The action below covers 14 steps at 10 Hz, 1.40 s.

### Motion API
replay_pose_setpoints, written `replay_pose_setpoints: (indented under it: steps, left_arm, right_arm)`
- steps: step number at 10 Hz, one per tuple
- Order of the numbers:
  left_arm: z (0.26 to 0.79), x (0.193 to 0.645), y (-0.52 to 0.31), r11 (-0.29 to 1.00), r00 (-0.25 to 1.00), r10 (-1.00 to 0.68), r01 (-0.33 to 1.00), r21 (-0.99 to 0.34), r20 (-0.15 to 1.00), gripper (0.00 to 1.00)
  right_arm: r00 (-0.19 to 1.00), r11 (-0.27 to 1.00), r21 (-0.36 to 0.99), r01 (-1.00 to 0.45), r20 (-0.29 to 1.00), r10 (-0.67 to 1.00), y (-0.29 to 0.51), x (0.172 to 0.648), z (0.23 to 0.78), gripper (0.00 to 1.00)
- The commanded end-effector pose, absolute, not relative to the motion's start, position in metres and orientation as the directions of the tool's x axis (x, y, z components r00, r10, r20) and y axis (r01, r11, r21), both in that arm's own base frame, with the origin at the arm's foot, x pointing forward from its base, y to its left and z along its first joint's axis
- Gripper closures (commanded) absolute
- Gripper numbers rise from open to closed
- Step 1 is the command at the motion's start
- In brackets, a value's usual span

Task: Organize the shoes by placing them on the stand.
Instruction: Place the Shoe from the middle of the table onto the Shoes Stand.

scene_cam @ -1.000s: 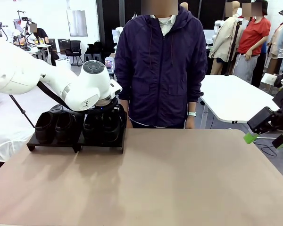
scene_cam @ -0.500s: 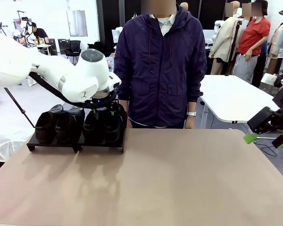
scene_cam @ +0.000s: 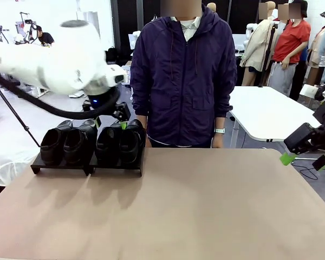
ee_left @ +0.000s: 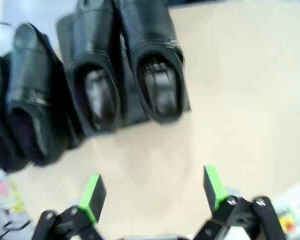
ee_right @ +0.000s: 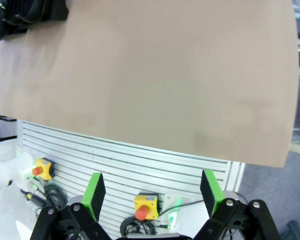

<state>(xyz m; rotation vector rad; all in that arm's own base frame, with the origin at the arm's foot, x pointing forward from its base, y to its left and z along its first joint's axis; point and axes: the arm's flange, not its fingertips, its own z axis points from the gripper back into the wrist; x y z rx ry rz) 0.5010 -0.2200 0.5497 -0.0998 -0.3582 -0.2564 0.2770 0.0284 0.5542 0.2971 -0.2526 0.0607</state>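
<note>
Tan tabletop (scene_cam: pixel 195 206) mostly bare, matte, in an open lab room with white tables and a person in a dark purple jacket (scene_cam: pixel 184 76) standing at the far edge, arms down. No legible writing; blurred labels in the wrist views cannot be read. Stand (scene_cam: pixel 86 164) sits at far left of the table, four black shoes (scene_cam: pixel 92 143) lined up on it side by side, toes away from the robot. Left wrist view shows the shoes (ee_left: pixel 95 75) from above on the stand (ee_left: pixel 65 30), heels toward the camera. Left gripper (scene_cam: pixel 109 122) hovers just above the shoes' heel ends, jaws spread wide, holding nothing, green pads (ee_left: pixel 92 197) apart. Right gripper (scene_cam: pixel 303 160) hangs off the table's right edge, jaws wide apart, empty; its fingers (ee_right: pixel 212 192) frame the table edge (ee_right: pixel 140 75) from above.
</note>
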Motion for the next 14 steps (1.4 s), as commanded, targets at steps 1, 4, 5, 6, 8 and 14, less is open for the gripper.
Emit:
replay_pose_setpoints:
  steps: [1, 4, 5, 6, 8, 14]
  left_arm:
    - [0.563, 0.469, -0.15, 0.924, 0.937, -0.28, 0.322, -0.205, 0.211, 0.0]
    - [0.574, 0.393, -0.058, 0.833, 0.933, -0.226, 0.334, -0.442, 0.279, 0.0]
    - [0.567, 0.362, -0.027, 0.805, 0.952, -0.131, 0.266, -0.53, 0.278, 0.0]
    - [0.554, 0.338, -0.009, 0.786, 0.957, -0.059, 0.22, -0.577, 0.284, 0.0]
    - [0.509, 0.295, 0.013, 0.749, 0.955, 0.065, 0.145, -0.647, 0.29, 0.0]
    - [0.506, 0.295, 0.023, 0.755, 0.968, 0.044, 0.129, -0.642, 0.246, 0.0]
  right_arm:
    - [0.966, 0.945, 0.303, -0.119, 0.255, 0.04, 0.029, 0.278, 0.557, 0.0]
    - [0.966, 0.945, 0.303, -0.119, 0.255, 0.04, 0.029, 0.278, 0.557, 0.0]
    - [0.966, 0.945, 0.303, -0.119, 0.255, 0.04, 0.029, 0.278, 0.557, 0.0]
    - [0.966, 0.945, 0.303, -0.119, 0.255, 0.04, 0.029, 0.278, 0.557, 0.0]
    - [0.966, 0.945, 0.303, -0.119, 0.255, 0.04, 0.029, 0.278, 0.557, 0.0]
    - [0.966, 0.945, 0.303, -0.119, 0.255, 0.04, 0.029, 0.278, 0.557, 0.0]
